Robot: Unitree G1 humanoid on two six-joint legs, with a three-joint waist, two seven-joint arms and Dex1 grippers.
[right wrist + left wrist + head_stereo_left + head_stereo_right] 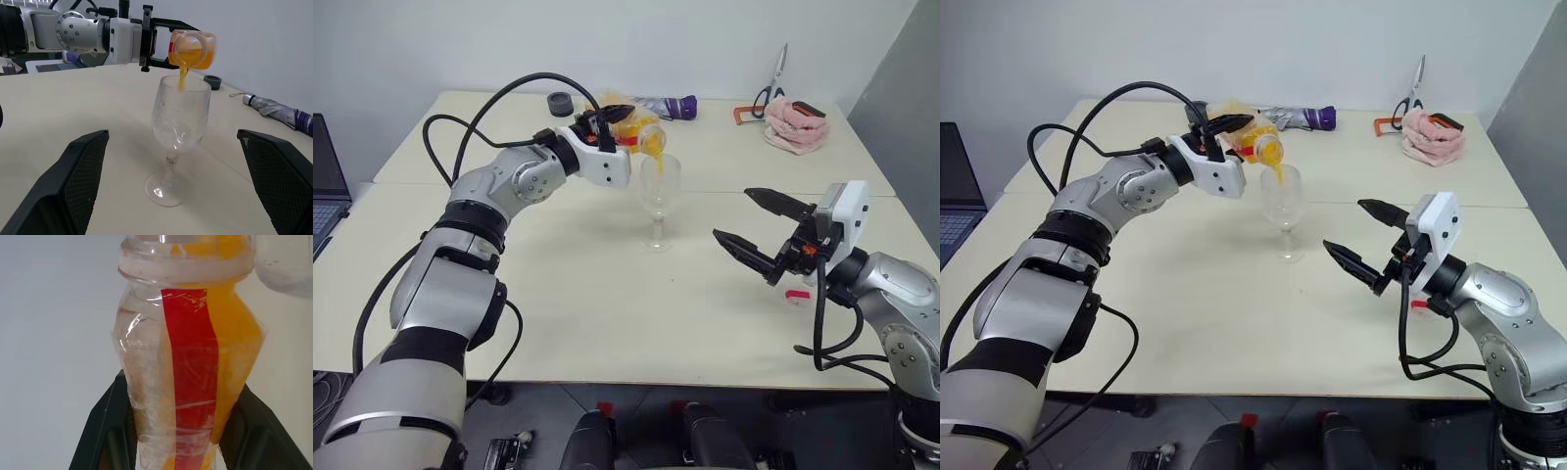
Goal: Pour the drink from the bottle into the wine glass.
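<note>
Orange-yellow drink (183, 76): a thin stream falling from the mouth of the bottle (193, 49) into the bowl of the wine glass (178, 127) directly below it.

Bottle: clear plastic, red label strip, uncapped; tipped close to level, mouth just above the glass rim. Clamped at its body between the two black fingers of the left gripper (612, 116), which are closed onto it; liquid pooled toward the neck.

Wine glass: clear, stemmed, upright on its round foot on the table (558, 294); just below and beyond the left gripper's fingertips, and straight ahead of the right gripper (759, 230), between the lines of its two fingers but apart from them.

Right gripper: fingers spread wide, holding nothing, hanging over the table, pointing toward the glass.

Beyond the left gripper, far side of table: folded umbrella (1298, 117), dark tape roll (561, 103), scissors (773, 83), pink cloth (795, 125).
</note>
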